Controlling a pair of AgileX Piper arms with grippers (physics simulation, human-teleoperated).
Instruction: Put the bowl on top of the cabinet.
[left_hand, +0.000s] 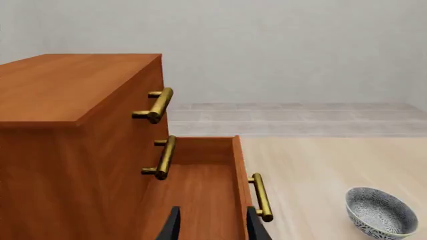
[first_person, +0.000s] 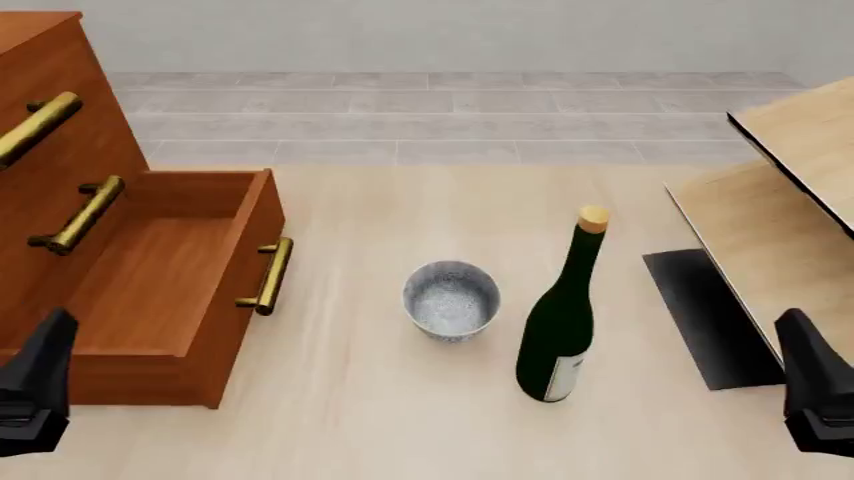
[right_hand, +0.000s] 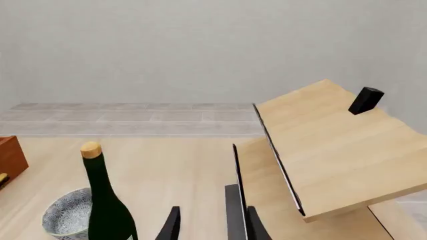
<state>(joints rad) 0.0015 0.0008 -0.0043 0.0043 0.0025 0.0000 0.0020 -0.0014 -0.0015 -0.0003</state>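
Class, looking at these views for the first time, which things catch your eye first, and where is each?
The reddish-brown cabinet on the left, its bottom drawer pulled open. Mid-table stands a dark wine bottle, with the speckled bowl just left of it. Pale wood panels lean at the right.

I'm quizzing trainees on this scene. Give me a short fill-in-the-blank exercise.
1. The bowl stands on the table between the wine bottle and the ____.
2. The cabinet's lowest drawer is ____.
3. The bottle stands ____.

Missing words: cabinet; open; upright
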